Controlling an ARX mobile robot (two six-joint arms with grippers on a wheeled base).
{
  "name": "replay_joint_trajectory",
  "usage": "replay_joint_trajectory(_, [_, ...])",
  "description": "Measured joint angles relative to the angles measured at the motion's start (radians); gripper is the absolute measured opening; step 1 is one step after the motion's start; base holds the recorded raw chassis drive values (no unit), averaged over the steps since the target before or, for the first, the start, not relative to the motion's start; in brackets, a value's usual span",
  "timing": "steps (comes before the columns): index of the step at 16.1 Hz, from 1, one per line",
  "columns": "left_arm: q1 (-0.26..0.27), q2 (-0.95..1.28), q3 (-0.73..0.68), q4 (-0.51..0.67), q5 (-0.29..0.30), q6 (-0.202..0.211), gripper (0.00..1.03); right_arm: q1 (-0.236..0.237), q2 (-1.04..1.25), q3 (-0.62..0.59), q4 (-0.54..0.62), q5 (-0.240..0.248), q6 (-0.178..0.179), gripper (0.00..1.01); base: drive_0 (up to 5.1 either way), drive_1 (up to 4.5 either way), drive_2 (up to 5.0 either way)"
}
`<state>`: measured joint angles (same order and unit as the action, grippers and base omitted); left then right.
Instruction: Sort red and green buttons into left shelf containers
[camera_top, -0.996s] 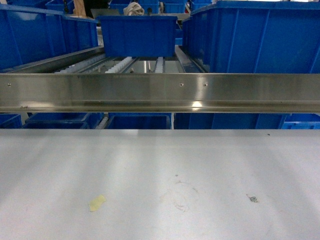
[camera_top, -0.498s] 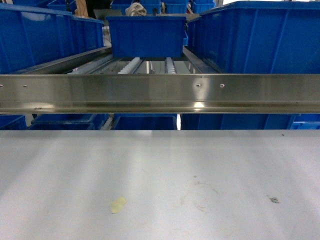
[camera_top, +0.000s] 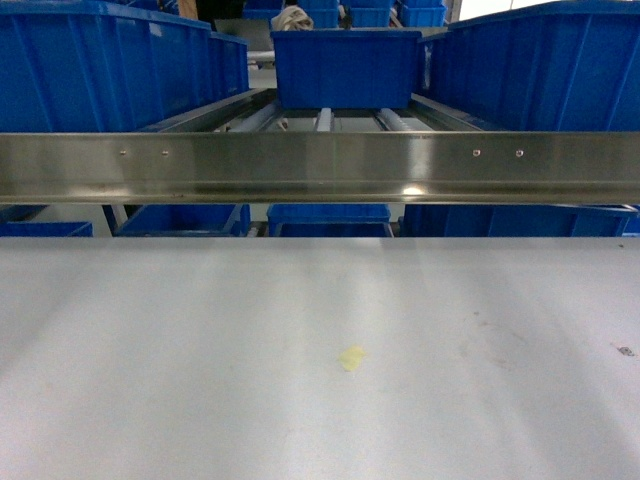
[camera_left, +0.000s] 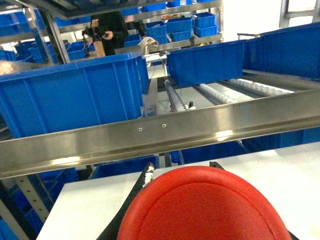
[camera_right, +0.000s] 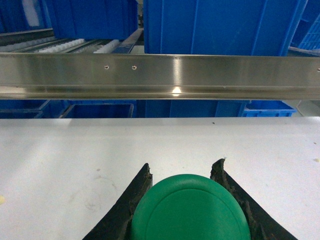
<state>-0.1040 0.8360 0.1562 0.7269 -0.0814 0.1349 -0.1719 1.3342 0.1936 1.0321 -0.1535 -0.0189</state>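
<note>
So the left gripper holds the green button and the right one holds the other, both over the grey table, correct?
Swapped. The left wrist view shows the left gripper shut on the red button; the right wrist view shows the right gripper holding the green button. Both are over the grey table.

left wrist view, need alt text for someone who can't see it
A wide red button cap fills the bottom of the frame, held between the left gripper's black fingers above a pale table. Beyond it a steel rail crosses the view, with large blue bins on roller shelving behind.
</note>
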Motion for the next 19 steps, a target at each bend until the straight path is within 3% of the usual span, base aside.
replay_joint_trajectory(19, [-0.003,0.0,0.0,-0.002,0.0,0.0,0.25,-0.005,0.0,-0.003,0.0,0.003,0.0,0.31,-5.1,2.33,2.3])
